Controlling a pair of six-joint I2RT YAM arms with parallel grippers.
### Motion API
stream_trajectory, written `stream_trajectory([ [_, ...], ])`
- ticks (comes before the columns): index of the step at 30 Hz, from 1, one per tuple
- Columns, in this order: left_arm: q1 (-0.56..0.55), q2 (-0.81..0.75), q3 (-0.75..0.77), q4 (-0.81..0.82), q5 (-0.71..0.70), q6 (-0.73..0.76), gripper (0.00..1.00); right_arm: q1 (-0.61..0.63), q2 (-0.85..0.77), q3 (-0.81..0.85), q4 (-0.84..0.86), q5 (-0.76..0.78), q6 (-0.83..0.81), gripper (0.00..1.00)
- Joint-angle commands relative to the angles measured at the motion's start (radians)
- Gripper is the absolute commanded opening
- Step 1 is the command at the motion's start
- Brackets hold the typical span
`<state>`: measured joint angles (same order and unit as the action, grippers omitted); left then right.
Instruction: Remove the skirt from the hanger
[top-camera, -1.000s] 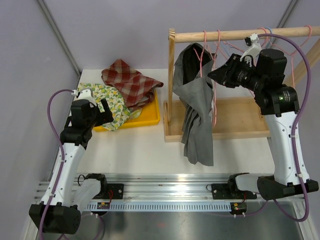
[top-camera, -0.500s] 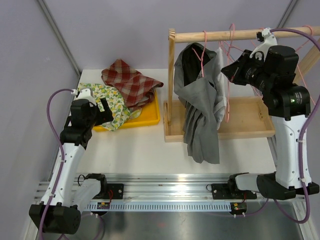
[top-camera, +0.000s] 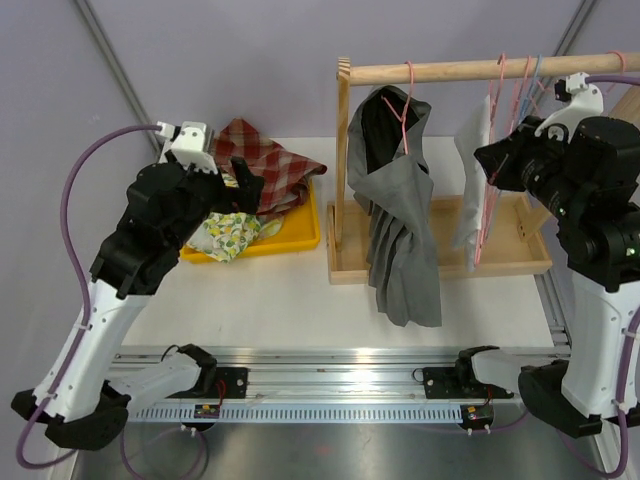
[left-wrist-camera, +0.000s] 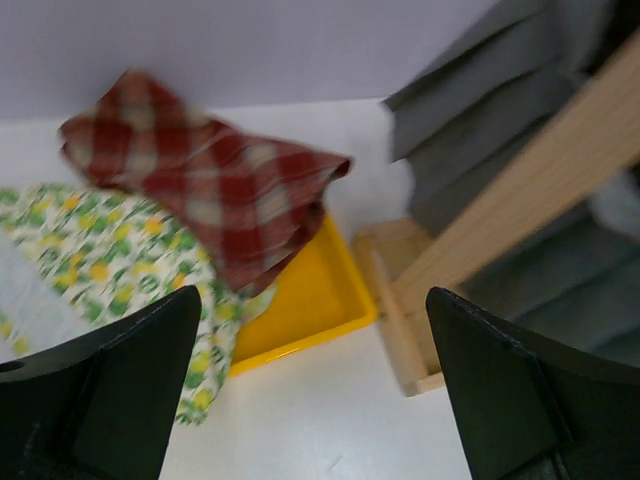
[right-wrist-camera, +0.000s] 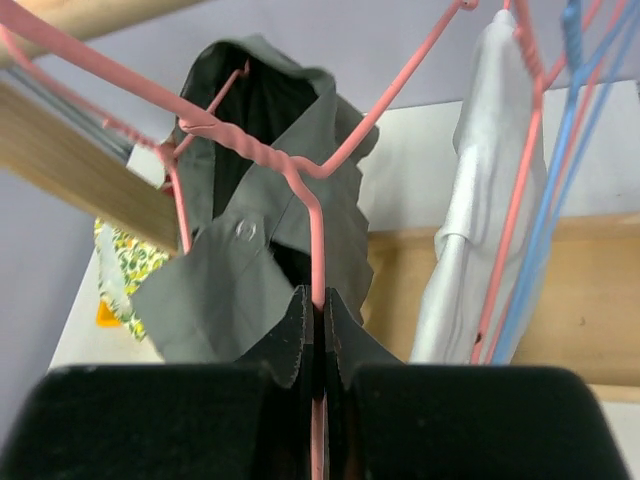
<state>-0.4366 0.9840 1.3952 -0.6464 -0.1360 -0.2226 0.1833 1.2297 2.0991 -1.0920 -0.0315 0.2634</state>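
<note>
Right wrist view shows the right gripper pinched shut on a pink hanger wire; the grey skirt hangs mid-frame in the top view, draped from the rod. Best to hold that pinch firm; the left gripper, fingers wide over the tray at upper left, should cross over, take the skirt low and draw it off clear of the white cloth.

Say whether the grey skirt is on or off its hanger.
On. The skirt drapes from a pink hanger hooked over the wooden rail, with its hem hanging below.
</note>
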Motion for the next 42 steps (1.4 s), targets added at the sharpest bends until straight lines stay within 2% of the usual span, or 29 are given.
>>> stream_trajectory([
  [1, -0.195, 0.031, 0.135, -0.022, -0.031, 0.051, 0.99, 0.005, -0.094, -0.014, 0.0, -0.109, 0.028, 0.0],
  [3, -0.266, 0.039, 0.163, -0.001, -0.004, 0.058, 0.99, 0.004, -0.136, -0.017, -0.014, -0.148, 0.037, 0.0],
  [8, -0.472, 0.047, 0.163, 0.16, 0.208, 0.094, 0.99, 0.005, -0.206, -0.001, -0.048, -0.278, 0.076, 0.0],
  [12, -0.62, 0.077, 0.145, 0.298, 0.245, 0.117, 0.99, 0.004, -0.242, 0.044, -0.072, -0.33, 0.115, 0.0],
  [13, -0.681, 0.085, 0.143, 0.315, 0.24, 0.124, 0.99, 0.005, -0.249, 0.05, -0.072, -0.361, 0.135, 0.0],
  [19, -0.87, 0.218, 0.137, 0.462, 0.159, 0.176, 0.99, 0.004, -0.285, 0.064, -0.042, -0.478, 0.203, 0.0],
  [20, -0.927, 0.235, 0.137, 0.49, 0.074, 0.189, 0.99, 0.004, -0.286, 0.065, -0.037, -0.495, 0.211, 0.0],
  [23, -0.994, 0.306, 0.151, 0.586, -0.011, 0.216, 0.99, 0.004, -0.294, 0.067, -0.028, -0.545, 0.238, 0.0],
  [28, -1.028, 0.41, 0.198, 0.685, -0.103, 0.256, 0.99, 0.004, -0.314, 0.073, -0.009, -0.62, 0.283, 0.0],
  [33, -1.031, 0.449, 0.197, 0.757, -0.134, 0.258, 0.97, 0.004, -0.331, 0.075, -0.017, -0.651, 0.3, 0.0],
  [34, -1.031, 0.449, 0.194, 0.766, -0.142, 0.259, 0.91, 0.005, -0.331, 0.075, -0.019, -0.65, 0.3, 0.0],
  [35, -1.031, 0.449, 0.183, 0.783, -0.142, 0.259, 0.75, 0.004, -0.335, 0.072, -0.022, -0.65, 0.301, 0.0],
  [37, -1.031, 0.444, 0.173, 0.794, -0.14, 0.259, 0.51, 0.004, -0.338, 0.064, -0.019, -0.648, 0.303, 0.0],
  [39, -1.031, 0.444, 0.176, 0.782, -0.148, 0.249, 0.21, 0.004, -0.343, 0.056, -0.014, -0.645, 0.301, 0.0],
  [42, -1.036, 0.426, 0.168, 0.748, -0.143, 0.246, 0.13, 0.005, -0.342, 0.044, -0.005, -0.637, 0.301, 0.0],
])
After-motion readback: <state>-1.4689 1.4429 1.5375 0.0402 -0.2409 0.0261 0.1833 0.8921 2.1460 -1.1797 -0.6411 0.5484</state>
